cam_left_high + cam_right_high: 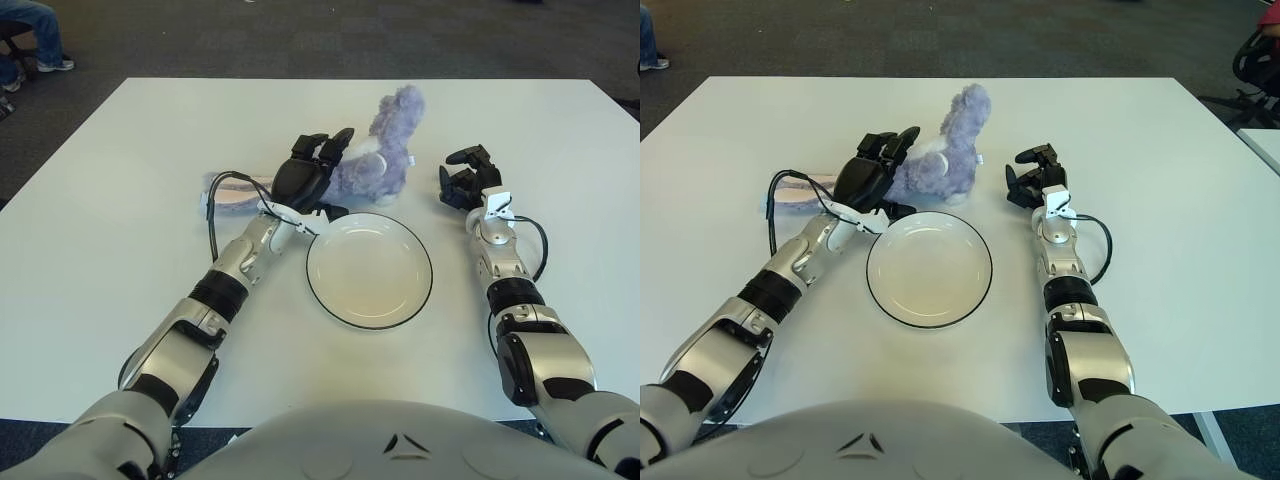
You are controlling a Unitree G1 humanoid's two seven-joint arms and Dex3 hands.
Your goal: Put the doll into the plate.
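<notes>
A white table (100,200) stood on dark carpet and filled most of the frame. At centre, the left hand (312,170) had its dark fingers (335,145) extended against the left flank of the purple doll (380,150); whether they actually gripped it I could not tell. The doll lay on the table just above the plate (369,268). It looked soft, light and squashy, so a pinch round the plump body seemed the safest hold. The black-rimmed plate held nothing. The right hand (465,180) showed right of the doll, fingers curled, holding nothing. The doll's pink-lined ears (232,190) lay at the left.
</notes>
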